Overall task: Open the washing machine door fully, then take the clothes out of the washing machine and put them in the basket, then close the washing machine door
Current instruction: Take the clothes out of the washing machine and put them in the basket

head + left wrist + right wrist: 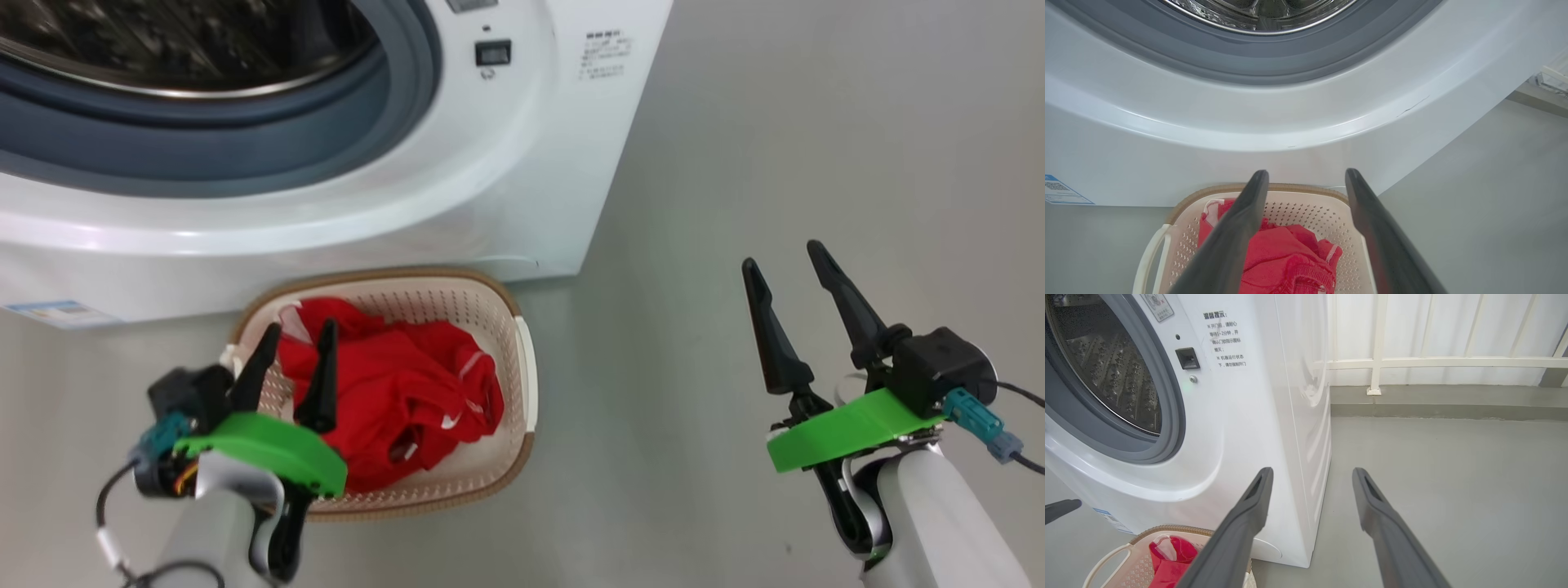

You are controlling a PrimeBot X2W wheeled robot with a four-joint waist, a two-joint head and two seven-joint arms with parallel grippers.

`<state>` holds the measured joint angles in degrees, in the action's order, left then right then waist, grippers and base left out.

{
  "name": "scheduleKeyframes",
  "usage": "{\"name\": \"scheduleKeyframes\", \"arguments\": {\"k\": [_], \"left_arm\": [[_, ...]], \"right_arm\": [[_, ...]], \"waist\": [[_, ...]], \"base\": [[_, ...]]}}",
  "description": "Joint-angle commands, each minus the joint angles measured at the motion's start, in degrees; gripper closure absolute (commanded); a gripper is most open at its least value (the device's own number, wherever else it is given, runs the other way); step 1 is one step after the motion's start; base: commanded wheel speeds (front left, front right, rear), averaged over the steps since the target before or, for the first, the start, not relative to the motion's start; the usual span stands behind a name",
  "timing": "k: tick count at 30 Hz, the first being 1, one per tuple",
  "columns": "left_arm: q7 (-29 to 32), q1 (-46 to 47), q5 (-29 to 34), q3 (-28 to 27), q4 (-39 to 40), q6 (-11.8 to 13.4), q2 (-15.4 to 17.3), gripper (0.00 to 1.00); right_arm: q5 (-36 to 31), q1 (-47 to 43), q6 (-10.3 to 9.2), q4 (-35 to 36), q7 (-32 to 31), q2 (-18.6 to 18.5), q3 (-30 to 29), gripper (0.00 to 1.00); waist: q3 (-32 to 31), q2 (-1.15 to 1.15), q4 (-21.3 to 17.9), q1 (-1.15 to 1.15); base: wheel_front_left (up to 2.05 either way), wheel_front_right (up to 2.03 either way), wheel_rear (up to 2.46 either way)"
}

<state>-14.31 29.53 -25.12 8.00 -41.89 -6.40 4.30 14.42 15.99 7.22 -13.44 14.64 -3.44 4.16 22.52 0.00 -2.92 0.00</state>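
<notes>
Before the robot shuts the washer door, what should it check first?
1. Clothes in the basket: ok, the red pile lies inside.
2. Left claw free: ok, open above the clothes, holding nothing.
3. Right claw free: ok, open over bare floor.
4. Drum emptied: cannot tell; the part seen is bare steel, the rest is hidden.
5. Where the washing machine door stands: open.

Glossy white machine (522, 163), perforated plastic basket (490, 306)
</notes>
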Motion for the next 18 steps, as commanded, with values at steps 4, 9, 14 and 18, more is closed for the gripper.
{"name": "scheduleKeyframes", "arguments": {"k": [4, 9, 14, 18], "left_arm": [[-0.68, -5.59, 1.98, -4.9, 7.72, -0.62, 0.29, 0.0], [-0.68, -9.29, 3.75, -7.91, 15.82, -0.79, -0.68, 0.0], [-0.68, -12.27, 5.94, -9.15, 23.82, -0.87, -1.21, 0.0], [-0.68, -13.62, 7.37, -10.1, 27.66, -0.46, -1.29, 0.0]], "right_arm": [[-1.12, -1.58, 0.26, 0.51, 0.36, -0.19, -0.04, 0.0], [-1.77, -2.54, 0.26, 0.28, 0.36, -0.18, -2.01, 0.0], [-2.74, -3.94, 0.26, 0.34, 0.36, -0.06, -3.64, 0.0], [-3.02, -4.68, 0.26, 0.47, 0.36, 0.07, -4.13, 0.0]], "waist": [[-4.89, 0.0, 1.77, 0.0], [-7.79, 0.0, 2.61, 0.0], [-10.54, 0.0, 3.31, 0.0], [-11.97, 0.0, 3.34, 0.0]], "base": [[0.0, 0.0, 0.0], [0.0, 0.0, 0.0], [0.0, 0.0, 0.0], [0.0, 0.0, 0.0]]}}
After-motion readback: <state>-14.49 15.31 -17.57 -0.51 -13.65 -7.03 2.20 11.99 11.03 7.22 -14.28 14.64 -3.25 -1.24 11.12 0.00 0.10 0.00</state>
